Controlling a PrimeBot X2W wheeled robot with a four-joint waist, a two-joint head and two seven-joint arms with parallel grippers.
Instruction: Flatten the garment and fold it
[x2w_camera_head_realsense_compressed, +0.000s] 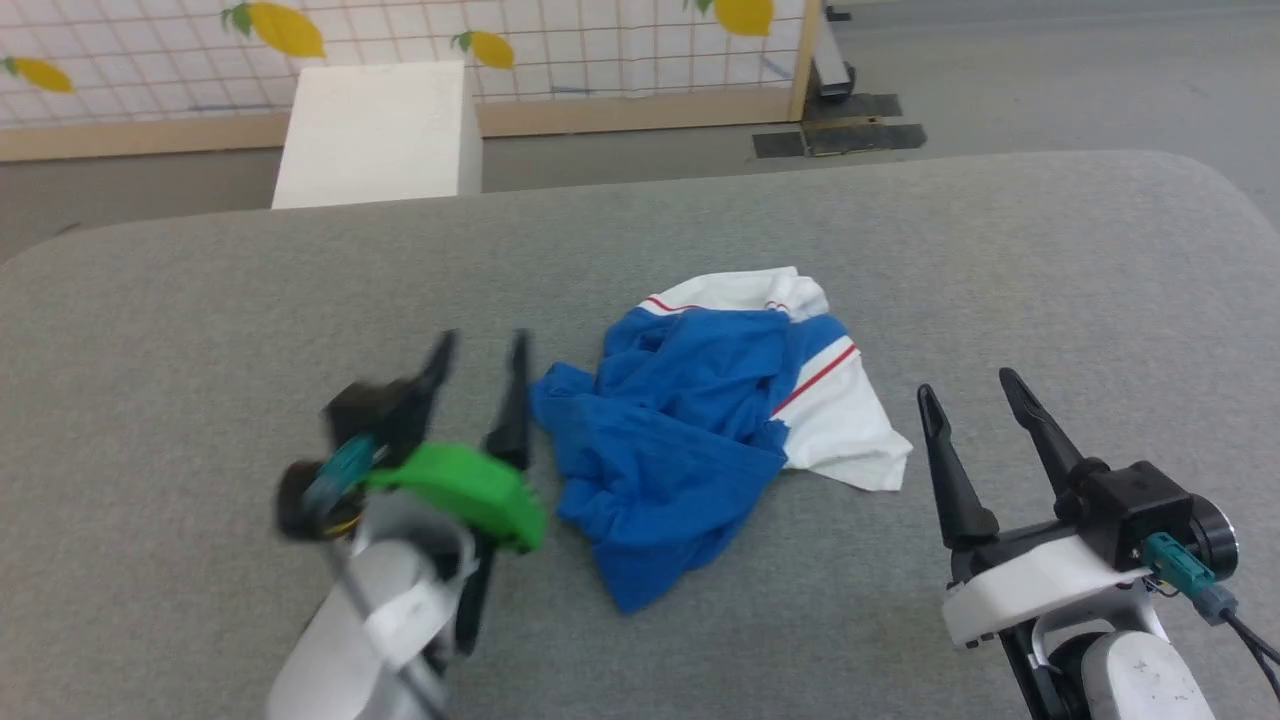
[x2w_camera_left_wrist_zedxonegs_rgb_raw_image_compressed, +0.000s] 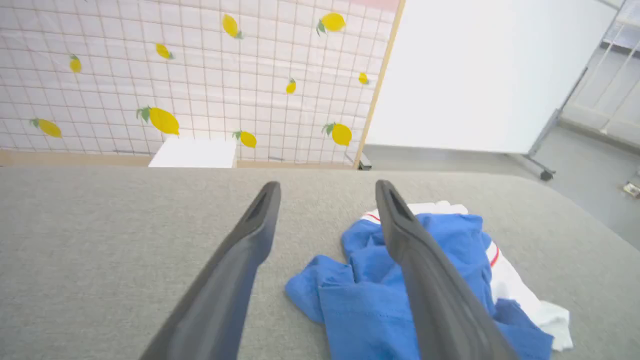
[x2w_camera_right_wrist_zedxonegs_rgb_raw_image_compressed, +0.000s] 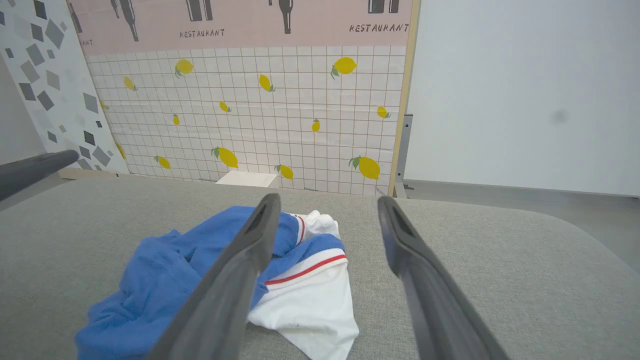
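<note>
Blue soft-knit T-shirt with white sleeves (x2w_camera_head_realsense_compressed: 690, 440) is lying crumpled on the grey fabric table (x2w_camera_head_realsense_compressed: 200, 330), between the dark-fingered left gripper (x2w_camera_head_realsense_compressed: 483, 345) and right gripper (x2w_camera_head_realsense_compressed: 965, 383), both gaping empty. Limp and light, it is probably offering its white sleeve hem (x2w_camera_head_realsense_compressed: 850, 470) for pinching.

A grey fabric surface (x2w_camera_head_realsense_compressed: 700, 220); beyond it a white box (x2w_camera_head_realsense_compressed: 375, 130), perhaps foam; a lemon-printed grid panel (x2w_camera_left_wrist_zedxonegs_rgb_raw_image_compressed: 200, 75) behind.

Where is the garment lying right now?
In the head view the garment lies crumpled on the grey surface, between the left gripper and the right gripper.
</note>
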